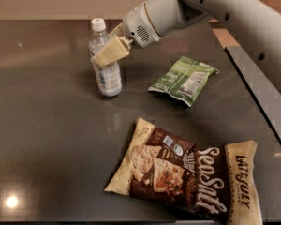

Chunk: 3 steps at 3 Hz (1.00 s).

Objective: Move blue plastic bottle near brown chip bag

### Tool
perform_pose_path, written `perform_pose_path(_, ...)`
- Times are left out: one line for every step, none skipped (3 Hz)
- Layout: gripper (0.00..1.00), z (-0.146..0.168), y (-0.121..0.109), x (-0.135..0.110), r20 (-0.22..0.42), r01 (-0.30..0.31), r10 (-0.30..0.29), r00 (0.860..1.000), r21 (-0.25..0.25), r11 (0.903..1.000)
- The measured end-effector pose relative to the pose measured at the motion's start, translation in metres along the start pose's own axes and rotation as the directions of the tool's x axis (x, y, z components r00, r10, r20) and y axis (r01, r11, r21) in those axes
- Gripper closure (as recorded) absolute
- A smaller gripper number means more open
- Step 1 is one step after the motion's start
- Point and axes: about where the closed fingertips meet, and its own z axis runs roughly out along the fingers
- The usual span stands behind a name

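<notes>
Landmark: brown chip bag point(187, 177), lying flat on the dark table point(47, 139), "Sea Salt" face up.

Blue plastic bottle point(107, 76): upright, base on the table, white cap on. It stands well apart from the brown chip bag, beyond it and to its left.

Gripper point(103, 55): at the bottle's shoulder, so also beyond and left of the chip bag. One beige finger point(111, 52) crosses the front of the bottle just below the neck. The other finger is hidden behind the bottle. The fingers appear clamped on the bottle, though the contact on the hidden side cannot be seen.

Arm point(215, 8): white, reaching in from beyond and right of the chip bag.

Green snack bag point(183, 78): flat on the table, beyond the chip bag and apart from it.
</notes>
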Motion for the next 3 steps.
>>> perform_pose_path(1.00, -0.023, 0.025, 0.005, 0.018, -0.016, 0.016, 1.000, -0.029, 0.9995)
perform_pose_path(1.00, -0.040, 0.048, 0.010, 0.041, -0.017, 0.019, 0.999, -0.047, 0.9987)
perform_pose_path(1.00, -0.048, 0.067, 0.016, 0.043, -0.011, 0.014, 0.999, -0.062, 0.9980)
